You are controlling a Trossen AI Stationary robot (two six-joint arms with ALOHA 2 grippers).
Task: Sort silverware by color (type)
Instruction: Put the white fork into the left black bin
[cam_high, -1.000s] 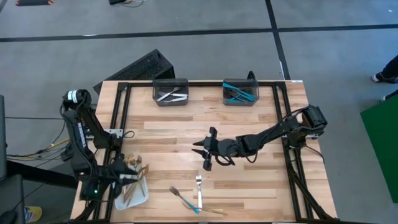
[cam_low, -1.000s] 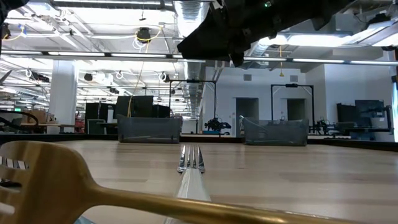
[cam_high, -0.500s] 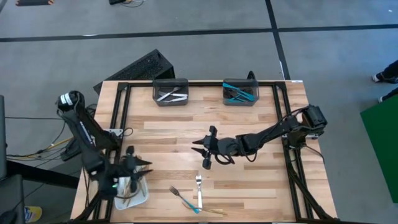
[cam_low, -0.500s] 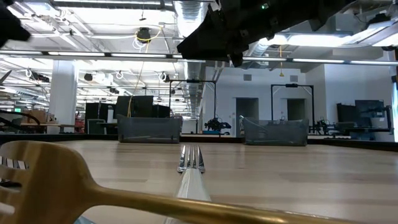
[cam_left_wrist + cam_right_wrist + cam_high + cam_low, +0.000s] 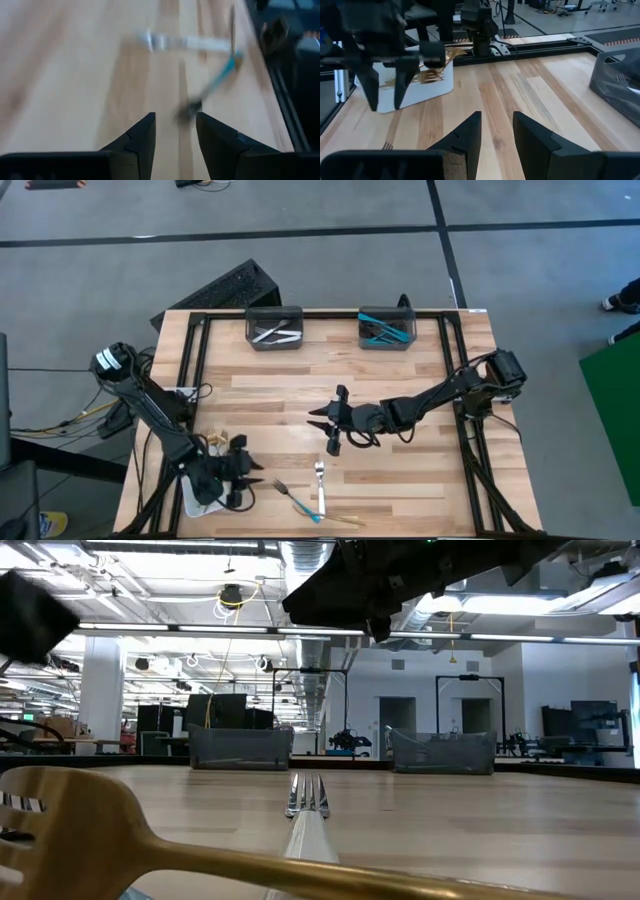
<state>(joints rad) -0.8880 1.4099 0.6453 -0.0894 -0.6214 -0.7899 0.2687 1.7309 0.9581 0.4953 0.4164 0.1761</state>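
The left hand (image 5: pixel 243 477) hangs low over the near left part of the bench (image 5: pixel 400 380), right at the edge of the white tray (image 5: pixel 192 502), its two fingers (image 5: pixel 141 137) standing apart with only bare wood between them. Just ahead of it, toward the near middle of the bench, three loose pieces lie close together: a blue-handled fork (image 5: pixel 293 495), slanted, a silver fork (image 5: pixel 320 485) lying straight with its tines pointing to the far side, and a gold utensil (image 5: pixel 342 519) stretched along the near edge, its broad end filling the foreground of the low view. The blue handle's end comes in beside the foot of the silver fork, though I cannot tell whether they touch. Behind the left hand, the gold forks (image 5: pixel 431 75) are heaped in the tray. The right hand (image 5: pixel 331 430) hovers over the middle of the bench, a little beyond the silver fork, and its fingers (image 5: pixel 468 132) are also parted and grip nothing. Well apart at the far edge sit two dark grey bins side by side: the left bin (image 5: pixel 274 327) holds silver pieces and the right bin (image 5: pixel 386 328) holds blue-handled ones.
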